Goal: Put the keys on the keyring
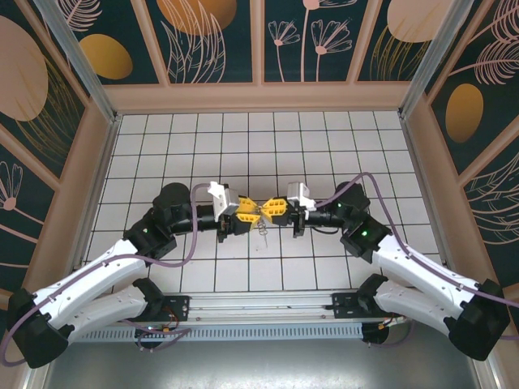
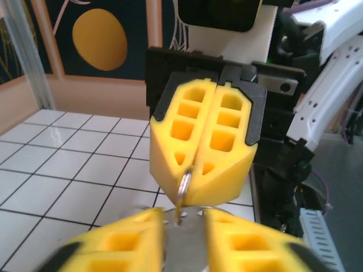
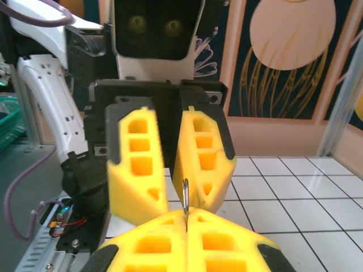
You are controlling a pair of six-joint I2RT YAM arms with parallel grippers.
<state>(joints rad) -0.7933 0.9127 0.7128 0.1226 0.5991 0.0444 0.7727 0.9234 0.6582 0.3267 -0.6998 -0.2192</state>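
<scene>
While R jaws clamp keyring point(image 3: 185, 195) edge-on, L jaws part-open, ring tip btwn them

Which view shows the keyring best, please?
Left wrist: the keyring juts, close up, from the shut right gripper. Right wrist shows it edge-on, a thin sliver; in top external it is small but visible.

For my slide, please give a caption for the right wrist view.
Right pincer shut on the keyring; left pincer open opposite.
</scene>
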